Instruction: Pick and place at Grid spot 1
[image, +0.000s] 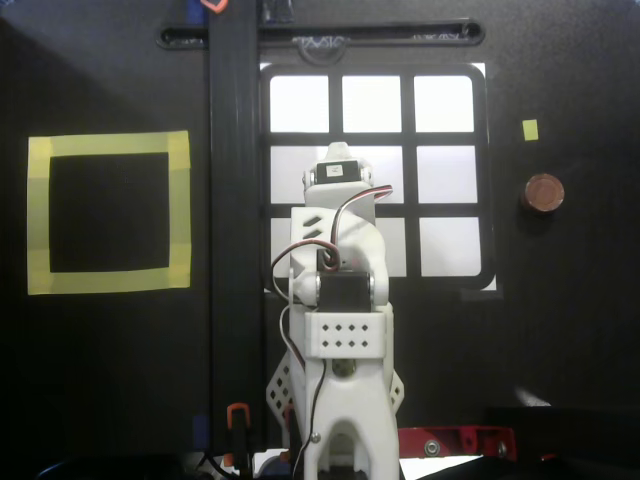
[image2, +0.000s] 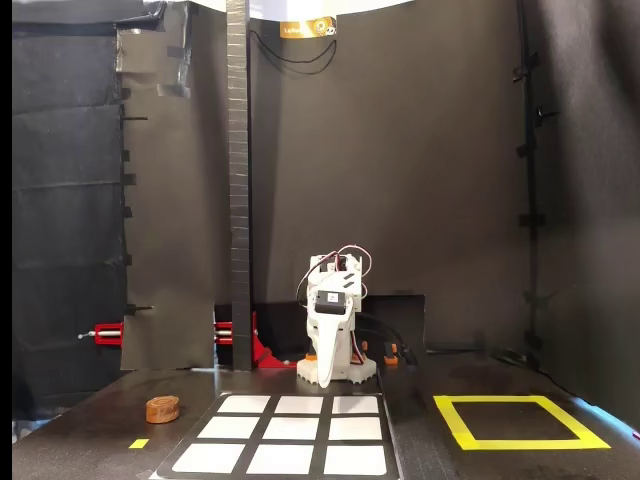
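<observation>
The black surface carries everything, with dark curtains behind it in the fixed view. A tall black post runs down the overhead view just left of the grid, its base clamped at the bottom edge.

The black-framed grid of nine glowing white cells lies flat in the middle. In the overhead view, Grid spot 1 is the upper-left corner cell, bare and fully lit, just beside the post.

The white arm rises from the bottom edge of the overhead view and folds over the grid's left and middle columns, covering much of the lower-left cell and part of the centre one. The fingers point down in the fixed view, their tip appearing near the grid's far edge. They appear pressed together into one white taper, with nothing between them, though the view is small. In the overhead view their tip shows at the arm's upper end, and Grid spot 1 lies close by, just up and left of it.

A yellow tape square sits left of the post in the overhead view, nothing inside it. A small brown disc lies right of the grid, clear of the frame, with a tiny yellow tape patch near it.
</observation>
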